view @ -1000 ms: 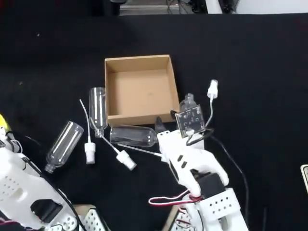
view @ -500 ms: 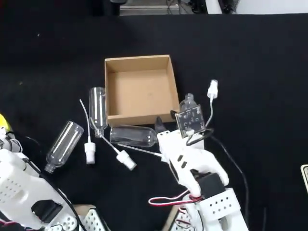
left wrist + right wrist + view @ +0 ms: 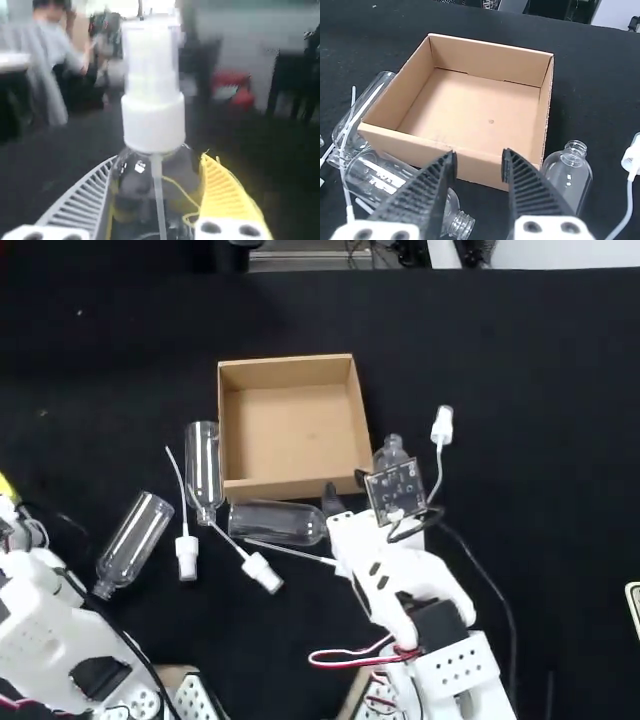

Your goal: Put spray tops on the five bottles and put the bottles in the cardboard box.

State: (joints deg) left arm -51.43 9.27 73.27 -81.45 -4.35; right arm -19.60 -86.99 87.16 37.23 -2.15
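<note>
My table [image 3: 540, 360] lies under black cloth; cables [image 3: 385, 252] bunch past its far edge, and a pale object [image 3: 633, 602] sits at one side.

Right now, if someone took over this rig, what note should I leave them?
Left gripper: shut on a bottle with a top on it.
Right gripper: open, empty, at the near wall of the box.
Box: nothing in it.
Bare bottles: three lying left of and near the box, one upright at its right.
Loose tops: four on the table.
Done: one bottle capped.
Left: box it, then cap and box the other four.
</note>
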